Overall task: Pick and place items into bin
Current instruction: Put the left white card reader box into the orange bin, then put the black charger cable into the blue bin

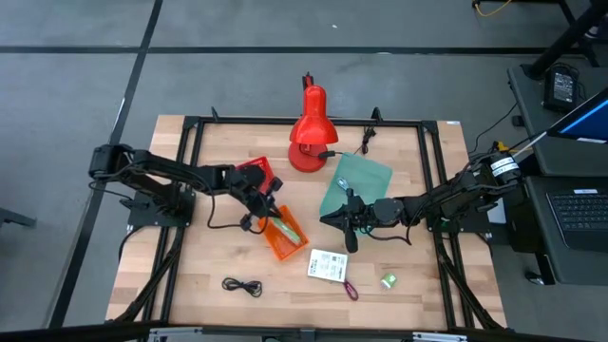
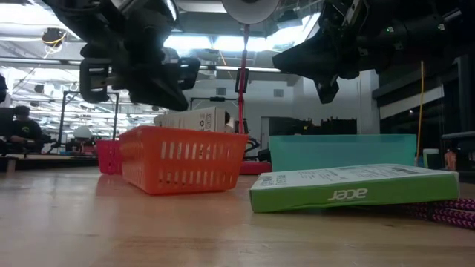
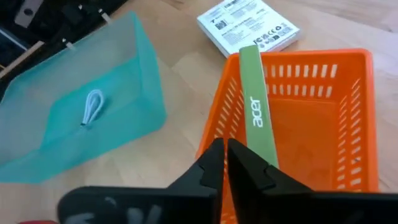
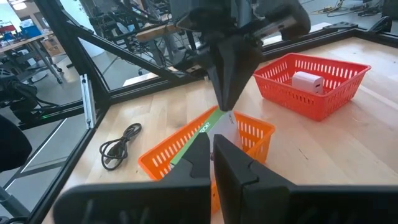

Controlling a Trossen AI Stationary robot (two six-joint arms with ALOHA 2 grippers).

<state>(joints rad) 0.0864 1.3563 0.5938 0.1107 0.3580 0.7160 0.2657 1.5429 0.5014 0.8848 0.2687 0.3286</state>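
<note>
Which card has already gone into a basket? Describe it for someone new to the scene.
Start at the red desk lamp and come toward the table's front to the orange basket. The card leans inside it: green-edged, with "acer" lettering, like the white card lying flat on the wood.

My overhead camera faces down at a slant; my low one looks level, close to the orange basket [image 1: 282,237], which all views share.
</note>
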